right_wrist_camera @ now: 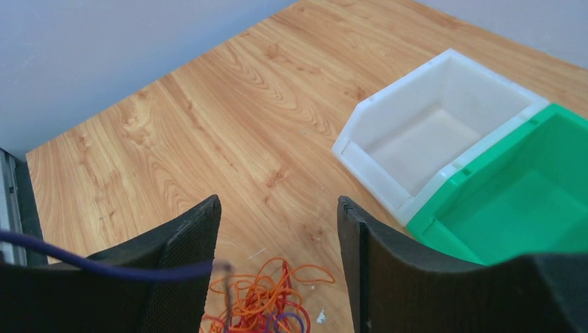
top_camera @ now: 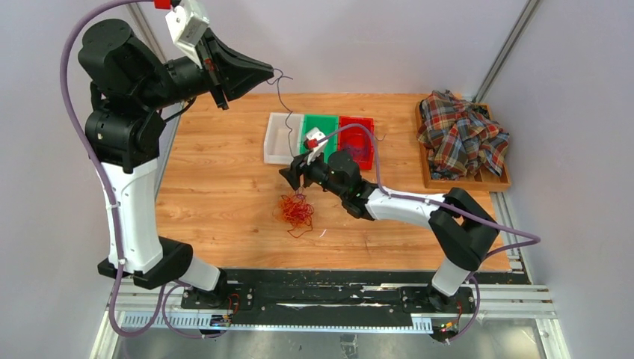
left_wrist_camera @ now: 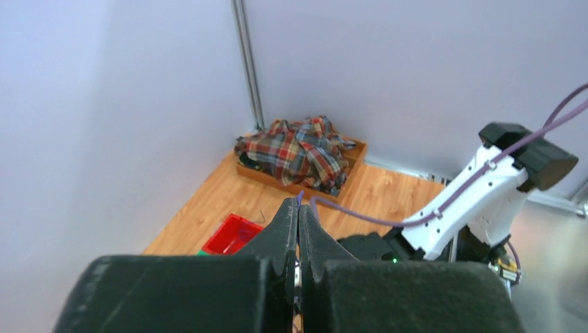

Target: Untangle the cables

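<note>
Landmark: white bin, the left-most of three bins in a row on the wooden surface.
Neighbouring bins: green bin touched the white bin's right wall; red bin stood one further right.
Cable bunch: lay on the surface in front of the white bin, towards the arm bases; a loose tangle of red and orange loops, with a purple loop visible in the right wrist view.
Left hand: raised high above and behind the white bin, fingers pressed together on the purple cable.
Purple cable: hung from the left fingertips down past the white bin towards the bunch; in the right wrist view it crossed in front of one right finger.
Right hand: between the white bin and the bunch, just above the bunch, fingers apart, nothing clamped.
Plaid shirt: heaped in a wooden tray, well to the right of the white bin, beyond the red bin.
</note>
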Controlling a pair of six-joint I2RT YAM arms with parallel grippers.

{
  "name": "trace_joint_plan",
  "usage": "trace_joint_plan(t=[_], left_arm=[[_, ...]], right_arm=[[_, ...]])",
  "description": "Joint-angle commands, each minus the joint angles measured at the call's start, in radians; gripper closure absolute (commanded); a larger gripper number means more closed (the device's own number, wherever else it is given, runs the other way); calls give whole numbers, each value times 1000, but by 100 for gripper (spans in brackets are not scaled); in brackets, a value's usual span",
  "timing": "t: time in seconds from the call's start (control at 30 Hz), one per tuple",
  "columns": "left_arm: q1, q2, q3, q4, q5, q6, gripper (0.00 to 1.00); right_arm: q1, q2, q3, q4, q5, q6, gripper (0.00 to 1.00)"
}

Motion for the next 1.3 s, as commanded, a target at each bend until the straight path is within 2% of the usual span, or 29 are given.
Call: trace_joint_plan(t=[0.0, 0.1, 0.23, 0.37, 0.67, 0.9, 1.07, 1.2, 1.27], left_arm=[[-5, -82, -104, 290, -53, -143, 100], [-5, -110, -139, 431, -91, -199, 100], [-5, -89, -66, 464, -183, -204, 100], [-5, -109, -68, 578, -300, -197, 100], [-5, -146, -63, 824, -612, -19, 100], [-5, -145, -48, 852, -689, 77, 100], [-5, -136, -14, 865, -711, 101, 99], [-5, -127, 3, 972, -812, 152, 100], [-5, -114, 34, 947, -797, 168, 99]], right_arm=[[25, 47, -41, 63, 10, 44, 38], [30, 70, -70, 80, 23, 52, 37], [34, 88, -129, 135, 42, 78, 33], [43, 105, -163, 156, 58, 98, 32], [55, 139, -255, 263, 67, 183, 27], [60, 152, -300, 288, 78, 233, 33], [65, 156, -317, 304, 72, 254, 33], [69, 160, -318, 292, 76, 263, 33], [70, 156, -327, 303, 75, 268, 32]])
